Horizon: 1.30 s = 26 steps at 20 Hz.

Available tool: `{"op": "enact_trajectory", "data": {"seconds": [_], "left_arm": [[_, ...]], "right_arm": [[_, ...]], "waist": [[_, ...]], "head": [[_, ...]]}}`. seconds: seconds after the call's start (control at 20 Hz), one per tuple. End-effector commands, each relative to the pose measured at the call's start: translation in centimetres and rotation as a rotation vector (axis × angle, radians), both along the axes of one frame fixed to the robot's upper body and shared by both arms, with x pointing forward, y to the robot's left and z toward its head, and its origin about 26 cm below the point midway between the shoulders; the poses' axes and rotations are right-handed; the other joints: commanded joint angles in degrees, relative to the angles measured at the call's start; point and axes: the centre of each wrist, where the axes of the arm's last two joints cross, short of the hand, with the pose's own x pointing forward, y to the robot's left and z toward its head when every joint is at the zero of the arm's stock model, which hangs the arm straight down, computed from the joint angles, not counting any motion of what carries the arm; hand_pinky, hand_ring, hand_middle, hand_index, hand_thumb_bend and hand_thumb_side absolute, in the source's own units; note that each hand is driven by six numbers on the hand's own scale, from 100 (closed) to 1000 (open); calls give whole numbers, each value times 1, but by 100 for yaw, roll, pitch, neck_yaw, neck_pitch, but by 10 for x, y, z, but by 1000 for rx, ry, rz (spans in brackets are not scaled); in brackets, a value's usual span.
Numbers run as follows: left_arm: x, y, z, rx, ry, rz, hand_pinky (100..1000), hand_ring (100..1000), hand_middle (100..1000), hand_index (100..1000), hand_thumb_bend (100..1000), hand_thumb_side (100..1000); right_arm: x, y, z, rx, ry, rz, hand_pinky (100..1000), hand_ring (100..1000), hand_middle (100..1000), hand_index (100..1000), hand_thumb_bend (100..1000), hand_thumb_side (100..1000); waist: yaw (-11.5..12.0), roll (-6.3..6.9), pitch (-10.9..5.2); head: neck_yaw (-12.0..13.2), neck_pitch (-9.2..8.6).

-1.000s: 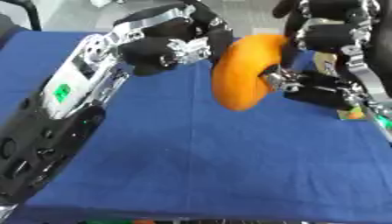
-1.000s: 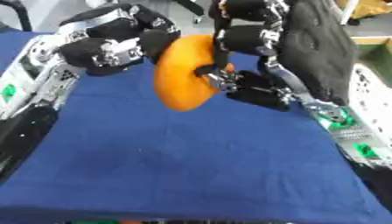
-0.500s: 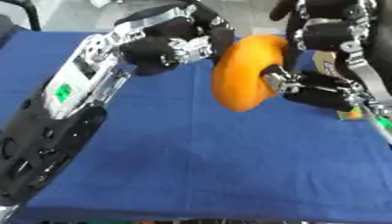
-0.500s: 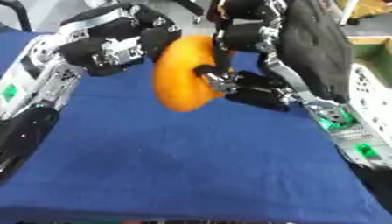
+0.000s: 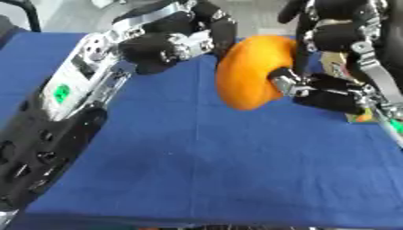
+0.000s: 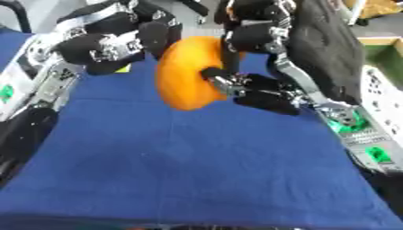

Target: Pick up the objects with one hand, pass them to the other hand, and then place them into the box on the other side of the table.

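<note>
Fingers [image 5: 303,49] of the right hand [image 5: 334,33] curl over the far side of the orange ball-like object [image 5: 250,72], with the thumb pressed against its near face. Object is held in the air above the blue-covered table [image 5: 220,166]. Left hand [image 5: 177,42] sits just beside the object's left edge, fingers curled; contact with the object cannot be confirmed from either view.

Even, bright room light falls from above, leaving only a faint, diffuse shadow on the deep blue cloth-covered table [image 5: 197,170]. The rounded orange object [image 5: 250,72] shows a soft sheen on its upper side. Everything looks slightly smeared and soft, the near arm sections at the edges most of all.
</note>
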Motion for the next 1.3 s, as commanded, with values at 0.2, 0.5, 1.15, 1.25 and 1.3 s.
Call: {"op": "enact_trajectory", "data": {"seconds": [0.2,0.5,1.15,1.25,1.3], "left_arm": [[5,22,13,-75,-41,103,689,500,433,480,100,391],[10,45,17,-176,-67,235,695,530,475,523,100,404],[11,101,21,-334,-137,514,703,549,501,552,100,427],[10,108,17,-341,-136,548,702,549,498,549,100,430],[9,111,15,-350,-133,561,702,548,498,550,100,433]], "right_arm": [[2,-16,12,33,-45,-48,630,531,100,446,100,100],[4,-32,14,53,-64,-106,633,531,100,451,100,100],[6,-84,6,127,-59,-375,623,526,100,441,121,100],[8,-95,4,156,-58,-456,621,525,100,440,100,100],[11,-102,1,171,-56,-500,618,524,100,437,100,100]], "waist": [[-9,35,-99],[-16,27,-110],[-36,40,-97],[-34,43,-90],[-32,43,-87]], "head": [[-28,-11],[-54,-11],[-127,-11],[-145,-11],[-161,-11]]}}
